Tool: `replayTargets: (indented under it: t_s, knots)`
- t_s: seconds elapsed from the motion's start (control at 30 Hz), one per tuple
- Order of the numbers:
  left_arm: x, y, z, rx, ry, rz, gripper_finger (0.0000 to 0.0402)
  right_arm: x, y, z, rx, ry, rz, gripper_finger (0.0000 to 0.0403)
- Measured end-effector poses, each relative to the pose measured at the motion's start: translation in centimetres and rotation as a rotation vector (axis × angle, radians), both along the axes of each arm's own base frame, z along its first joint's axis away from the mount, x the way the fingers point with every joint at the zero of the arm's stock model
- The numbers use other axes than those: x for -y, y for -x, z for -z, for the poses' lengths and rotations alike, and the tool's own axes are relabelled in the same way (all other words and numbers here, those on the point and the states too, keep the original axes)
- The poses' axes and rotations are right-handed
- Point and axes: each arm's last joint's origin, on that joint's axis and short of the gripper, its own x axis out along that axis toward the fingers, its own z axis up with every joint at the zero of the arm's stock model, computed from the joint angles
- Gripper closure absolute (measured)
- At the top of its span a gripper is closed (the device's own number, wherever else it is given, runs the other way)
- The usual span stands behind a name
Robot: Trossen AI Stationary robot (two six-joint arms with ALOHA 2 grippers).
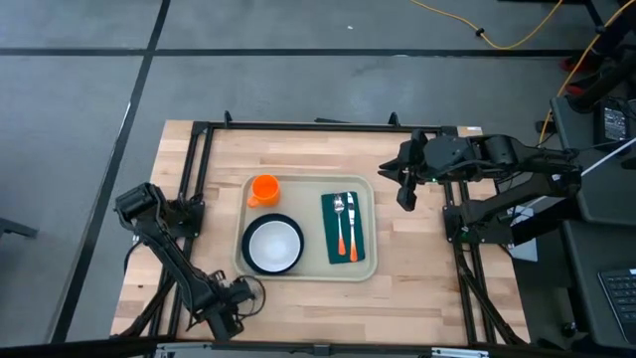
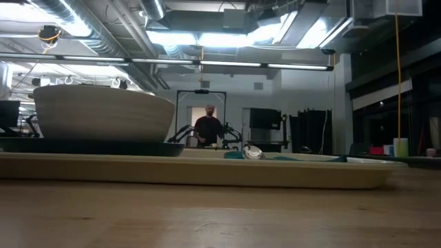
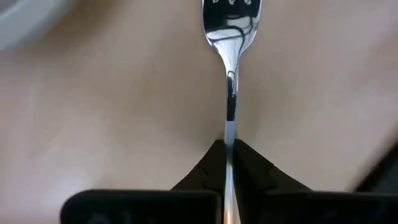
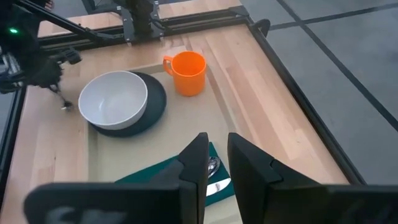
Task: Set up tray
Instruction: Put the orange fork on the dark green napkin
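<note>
Pale wooden tabletop (image 1: 417,268) fills the scene, with the left gripper (image 1: 234,306) low at its near-left corner, clenched on the handle of a fork (image 3: 230,62) that juts forward from its fingertips. The tray (image 1: 303,199) lies ahead of and beside that claw, close to it, in the middle of the table.

The pinch sits on the thin handle, so the fork could pivot or slip if the claw swings quickly. It probably hangs just over bare wood, though the wrist view is too close to say whether the tines touch.

Between this claw and the green napkin (image 1: 330,249) stands the white bowl (image 1: 273,244) on its dark plate (image 4: 155,106), with the orange cup (image 1: 263,189) beyond. A low carry could clip the tray rim or the bowl. The napkin already carries cutlery, leaving little room. The right gripper (image 1: 405,194) waits past the tray's far side, fingers slightly parted and empty.
</note>
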Motion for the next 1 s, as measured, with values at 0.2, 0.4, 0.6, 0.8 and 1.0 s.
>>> replayTargets:
  t_s: [0.2,0.4,0.6,0.8,1.0]
  knots:
    - [1.8,-1.8,-2.6,0.096,0.098,0.074,0.0399,0.0,0.1,0.1,-0.015,0.002,0.0,0.0336]
    - [2.1,-6.3,-8.0,0.265,0.165,0.093,0.0399,0.0,0.1,0.1,-0.021,0.021,-0.014,0.0336]
    - [-0.9,-10.1,-15.0,0.348,0.106,0.062,0.0399,0.0,0.1,0.1,-0.027,0.043,-0.031,0.0336]
    - [-5.6,-10.9,-20.9,0.334,0.005,-0.063,0.0399,-0.2,0.1,0.1,-0.041,0.057,-0.126,0.0336]
    - [-11.3,-11.2,-25.8,0.541,-0.093,-0.445,0.0399,-0.2,0.2,0.0,-0.043,0.08,-0.152,0.0336]
